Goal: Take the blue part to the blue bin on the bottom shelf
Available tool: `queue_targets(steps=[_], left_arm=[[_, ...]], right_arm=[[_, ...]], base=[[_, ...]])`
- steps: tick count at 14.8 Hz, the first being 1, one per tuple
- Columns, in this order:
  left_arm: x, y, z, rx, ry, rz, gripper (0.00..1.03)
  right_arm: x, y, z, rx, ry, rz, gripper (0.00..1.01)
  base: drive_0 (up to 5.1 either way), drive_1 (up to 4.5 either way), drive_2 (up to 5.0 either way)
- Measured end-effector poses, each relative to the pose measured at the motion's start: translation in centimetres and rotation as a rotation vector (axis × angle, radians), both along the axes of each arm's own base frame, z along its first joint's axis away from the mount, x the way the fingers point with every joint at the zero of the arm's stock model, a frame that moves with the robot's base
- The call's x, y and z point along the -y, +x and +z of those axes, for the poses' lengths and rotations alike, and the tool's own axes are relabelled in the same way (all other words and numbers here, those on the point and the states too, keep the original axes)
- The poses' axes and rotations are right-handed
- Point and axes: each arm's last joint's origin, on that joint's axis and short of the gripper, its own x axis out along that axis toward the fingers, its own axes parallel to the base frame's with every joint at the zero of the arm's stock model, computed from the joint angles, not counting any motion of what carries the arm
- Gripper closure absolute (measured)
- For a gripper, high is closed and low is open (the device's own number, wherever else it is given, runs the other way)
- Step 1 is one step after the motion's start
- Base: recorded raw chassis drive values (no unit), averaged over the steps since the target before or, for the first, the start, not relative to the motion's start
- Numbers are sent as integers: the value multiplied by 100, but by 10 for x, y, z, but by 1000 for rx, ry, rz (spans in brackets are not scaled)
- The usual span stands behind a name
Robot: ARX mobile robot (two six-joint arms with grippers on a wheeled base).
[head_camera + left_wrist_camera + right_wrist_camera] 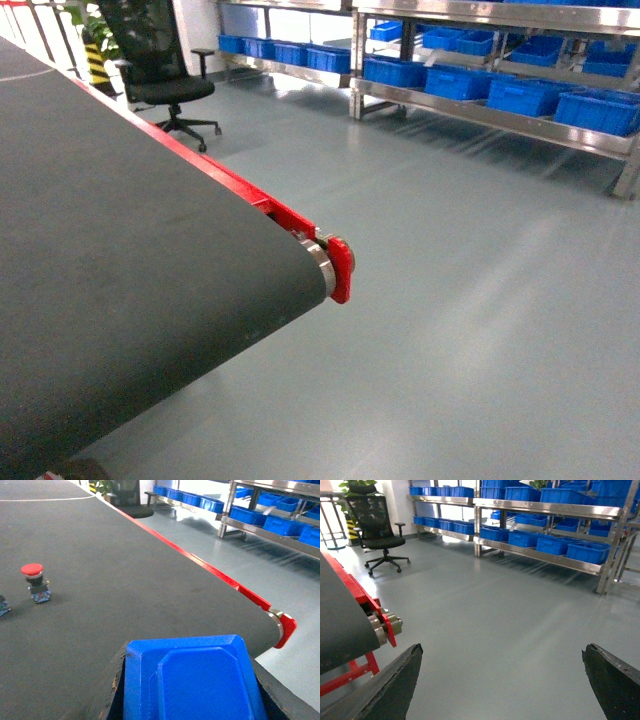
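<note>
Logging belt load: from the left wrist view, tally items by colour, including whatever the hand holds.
Blue: 1, the blue part in the left hand
Red-capped: 1, the push button on the belt
Colour unclear: 1, the cropped item at the left edge
Total: 3

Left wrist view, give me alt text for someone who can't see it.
A blue part fills the bottom of the frame, held in the left gripper above a dark conveyor belt. A red push button stands on the belt at left; shelves of blue bins line the far wall.
</note>
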Motion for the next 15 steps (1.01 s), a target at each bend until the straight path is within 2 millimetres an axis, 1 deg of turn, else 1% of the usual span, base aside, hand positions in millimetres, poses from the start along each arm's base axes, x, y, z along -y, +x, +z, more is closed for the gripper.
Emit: queue_targets(steps=[15], left_arm=[[0,0,0,0,0,-3,59]], right_arm=[[0,0,0,0,0,0,3]], base=[[-158,-158,-158]])
